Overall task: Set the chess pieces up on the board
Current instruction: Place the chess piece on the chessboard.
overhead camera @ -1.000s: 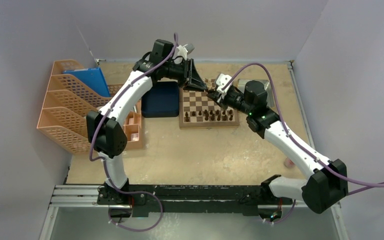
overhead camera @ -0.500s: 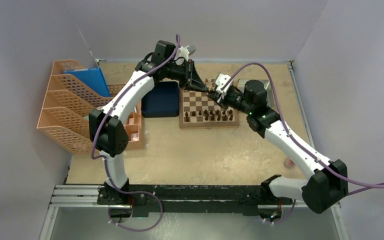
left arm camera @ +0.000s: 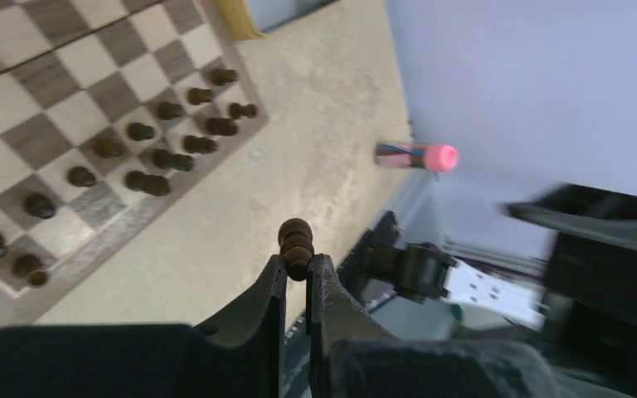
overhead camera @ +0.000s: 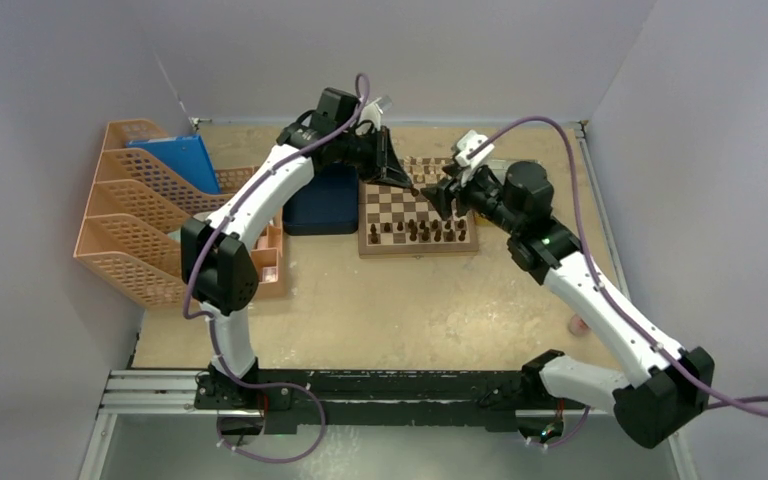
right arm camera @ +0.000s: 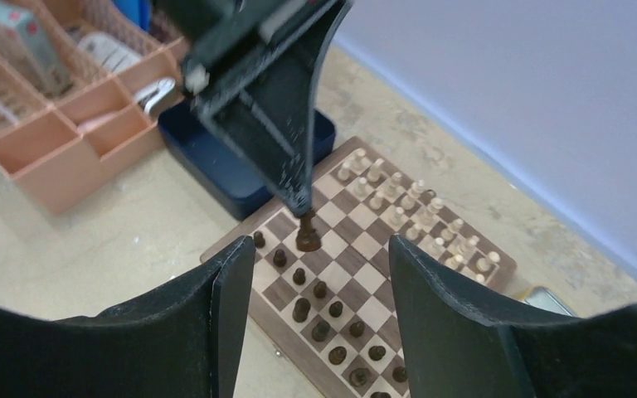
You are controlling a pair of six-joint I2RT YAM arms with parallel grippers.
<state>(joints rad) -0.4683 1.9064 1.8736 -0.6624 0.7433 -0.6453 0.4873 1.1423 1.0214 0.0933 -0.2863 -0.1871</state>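
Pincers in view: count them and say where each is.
2. The left pincer, shut on a dark chess piece, hangs over the board's middle; the right pincer, open, is over its right half. None hidden.

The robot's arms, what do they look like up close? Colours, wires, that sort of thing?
Both the left arm and right arm have white links joined by chunky black joints, each with a purple cable looping alongside. The left gripper and right gripper have black, tapering fingers.

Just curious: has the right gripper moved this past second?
Yes: the right gripper drew back rightward, toward the right edge of the board.
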